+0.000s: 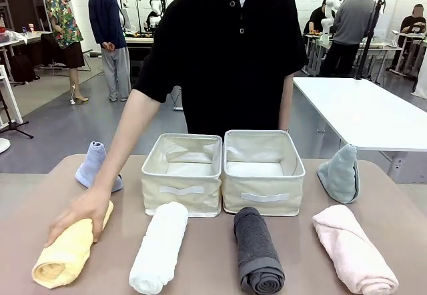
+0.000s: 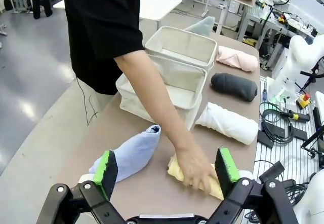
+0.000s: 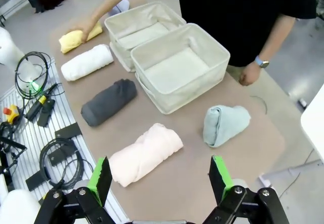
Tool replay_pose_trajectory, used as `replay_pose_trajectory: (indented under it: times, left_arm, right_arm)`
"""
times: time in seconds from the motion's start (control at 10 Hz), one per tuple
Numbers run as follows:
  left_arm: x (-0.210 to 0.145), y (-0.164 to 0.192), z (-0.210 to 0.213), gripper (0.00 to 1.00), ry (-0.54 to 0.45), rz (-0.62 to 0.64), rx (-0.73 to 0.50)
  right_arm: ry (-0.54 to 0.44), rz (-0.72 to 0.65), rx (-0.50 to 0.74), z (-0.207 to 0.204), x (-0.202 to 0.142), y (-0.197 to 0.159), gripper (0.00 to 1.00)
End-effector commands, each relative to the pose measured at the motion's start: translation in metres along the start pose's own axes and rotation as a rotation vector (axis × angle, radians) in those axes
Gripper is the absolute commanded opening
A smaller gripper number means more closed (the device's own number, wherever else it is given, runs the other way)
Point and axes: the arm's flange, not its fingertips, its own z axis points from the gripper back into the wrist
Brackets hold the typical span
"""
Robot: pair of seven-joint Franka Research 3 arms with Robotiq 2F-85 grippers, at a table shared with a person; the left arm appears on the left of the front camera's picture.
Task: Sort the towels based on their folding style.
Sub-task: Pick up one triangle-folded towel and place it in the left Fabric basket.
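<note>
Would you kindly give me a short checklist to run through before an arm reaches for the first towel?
1. Left gripper open, holding nothing: ok.
2. Right gripper open, holding nothing: ok.
3. Left bin and right bin empty: ok.
4. Person's hand clear of the towels: not ok, it rests on the yellow towel.
5. White towel, dark grey towel and pink towel free to grasp: ok.
</note>
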Motion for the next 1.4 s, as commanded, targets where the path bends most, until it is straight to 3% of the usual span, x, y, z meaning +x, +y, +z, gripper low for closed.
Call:
replay_pose_trajectory:
  times: [0.0, 1.3]
  left_arm:
    - [0.0002, 0.0019, 0.0044, 1.00, -0.004, -0.009, -0.007]
    - [0.0002, 0.0019, 0.0044, 1.00, -0.004, -0.009, -0.007]
  right_arm:
    - [-0.020, 0.019, -0.002, -0.0087, -0.0006, 0.0001, 1.00]
    - [-0.020, 0.019, -0.002, -0.0087, -0.0006, 0.0001, 1.00]
